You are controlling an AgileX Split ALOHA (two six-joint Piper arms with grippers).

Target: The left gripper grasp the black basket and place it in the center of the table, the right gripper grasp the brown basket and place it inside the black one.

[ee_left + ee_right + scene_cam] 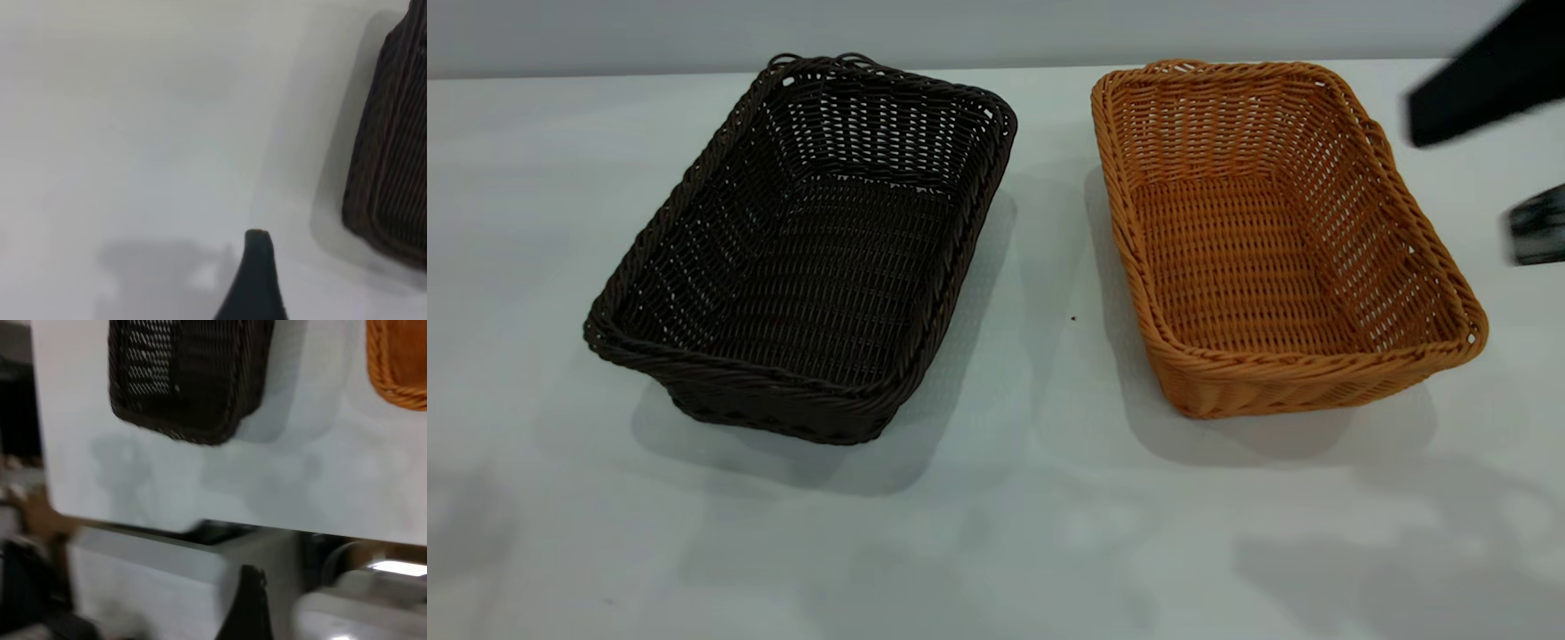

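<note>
The black basket [805, 249] stands on the white table [1014, 498] at the left, and the brown basket [1272, 240] stands at the right, both upright and empty. My right gripper [1536, 227] is a blur at the far right edge, beyond the brown basket and touching nothing. In the right wrist view one of its fingers [247, 607] shows with no second finger beside it, with the black basket [190, 380] and the brown basket's corner [400, 367] far off. My left gripper is outside the exterior view. One of its fingers [258, 273] hangs over bare table beside the black basket [393, 167].
A gap of bare table [1049, 267] separates the two baskets. One of the right gripper's dark fingers [1485, 80] crosses the upper right corner. The table's edge [200, 520] and equipment below it show in the right wrist view.
</note>
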